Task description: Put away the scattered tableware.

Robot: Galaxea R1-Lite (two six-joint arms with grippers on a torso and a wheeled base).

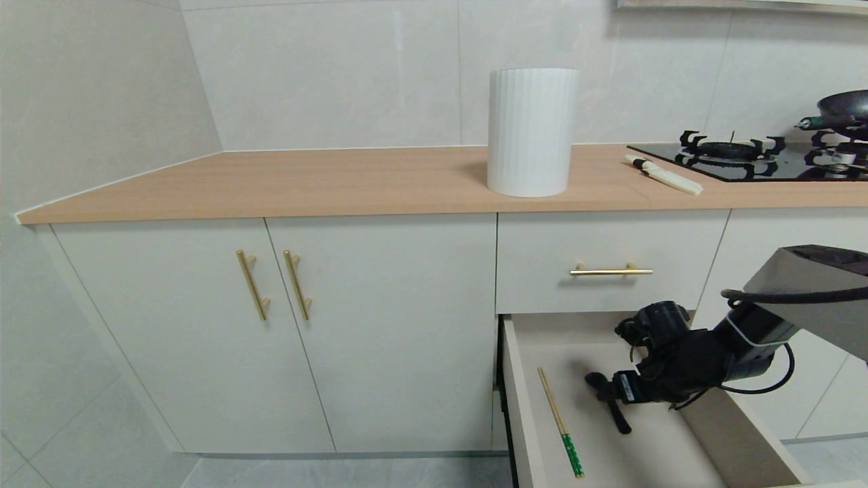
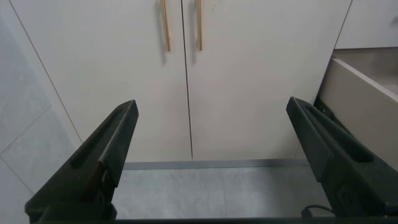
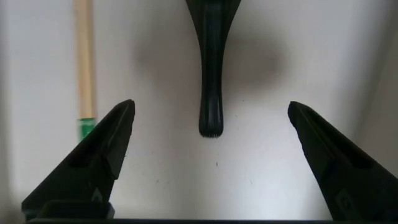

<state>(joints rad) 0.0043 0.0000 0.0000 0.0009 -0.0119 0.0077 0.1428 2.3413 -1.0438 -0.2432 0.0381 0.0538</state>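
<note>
Down in the open drawer below the worktop, on your right side, a black utensil lies loose on the drawer floor, and your right tool hangs directly above it. That tool's fingers are spread wide, one on each side of the utensil's handle, touching nothing and holding nothing. A pair of wooden chopsticks with green ends lies just beside the utensil, nearer the drawer's left wall. Your left tool is spread just as wide and is also empty, low down and facing the closed cabinet doors.

As a judgement of progress, two items look put away, since the chopsticks and the black utensil both rest inside the drawer. On the worktop a pale long utensil, possibly a knife, lies near the hob, with a tall white ribbed canister standing to its left. The pale utensil is probably what is left to stow, and the drawer is not yet closed.

The black utensil's long axis runs front to back in the drawer, parallel to the chopsticks. Its narrow handle end points toward the drawer front, toward you. Its broader end points toward the back, close under your right tool in the head view. The chopsticks' green ends also point to the drawer front
</note>
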